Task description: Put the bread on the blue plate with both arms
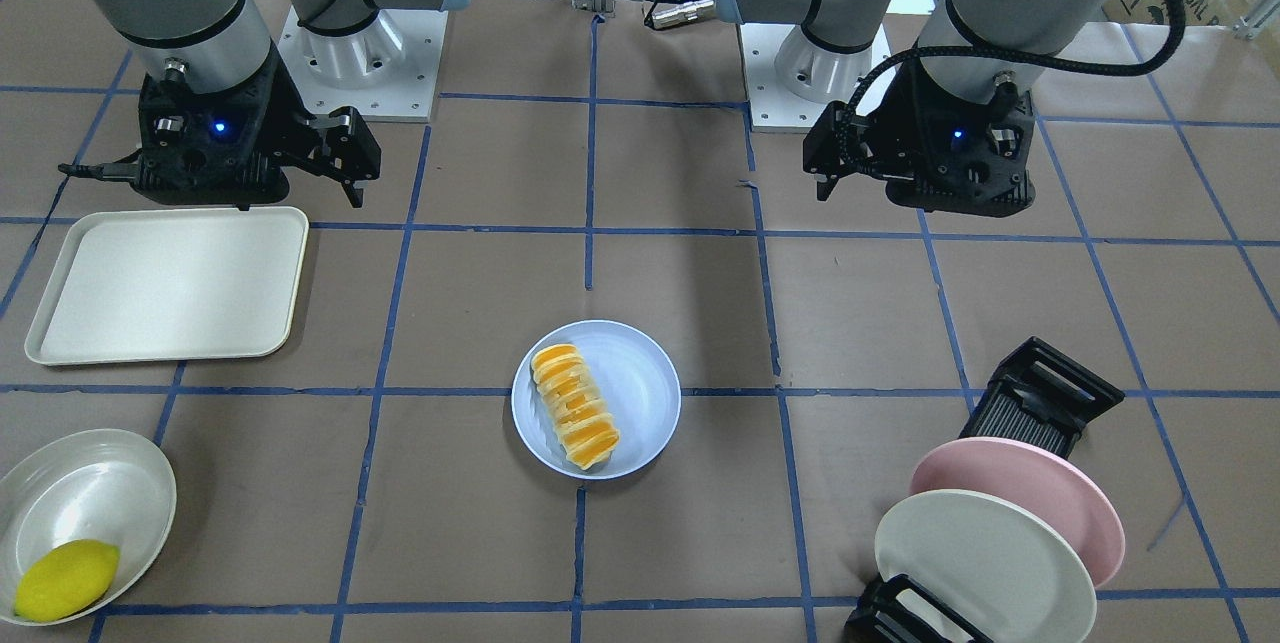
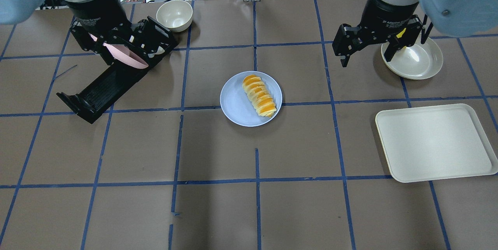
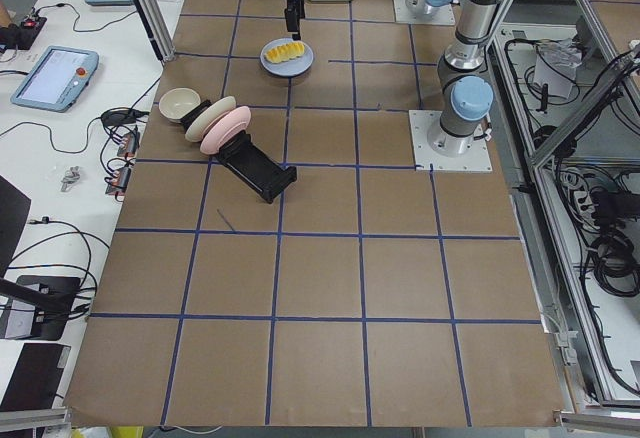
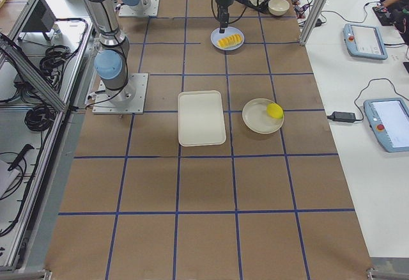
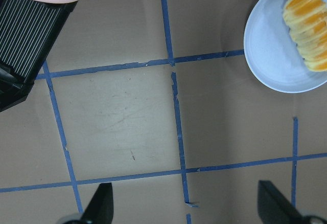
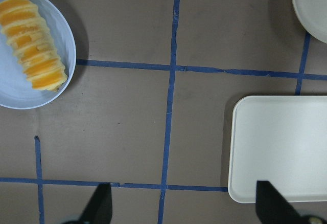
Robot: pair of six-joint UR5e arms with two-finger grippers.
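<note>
Left gripper (image 5: pixel 186 211): jaws wide, empty, well apart from the blue plate (image 2: pixel 237 106).
Right gripper (image 6: pixel 184 209): same deal, wide and empty.
Bread (image 2: pixel 259 95): lying on the blue plate, off-centre.
Why: looks done to me, so nothing needs holding.

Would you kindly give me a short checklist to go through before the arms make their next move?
1. Bread on the blue plate: ok, it lies wholly inside the rim, toward one side.
2. Left pincer empty: ok, jaws open with only table between them.
3. Right pincer empty: ok, jaws open with nothing held.
4. Both pincers clear of the plate: ok, each wrist view shows the plate off to one side.
5. Left pincer clear of the dish rack and pink plate: ok sideways; height gap ok too.
6. Right pincer clear of the tray: ok, not touching.
</note>
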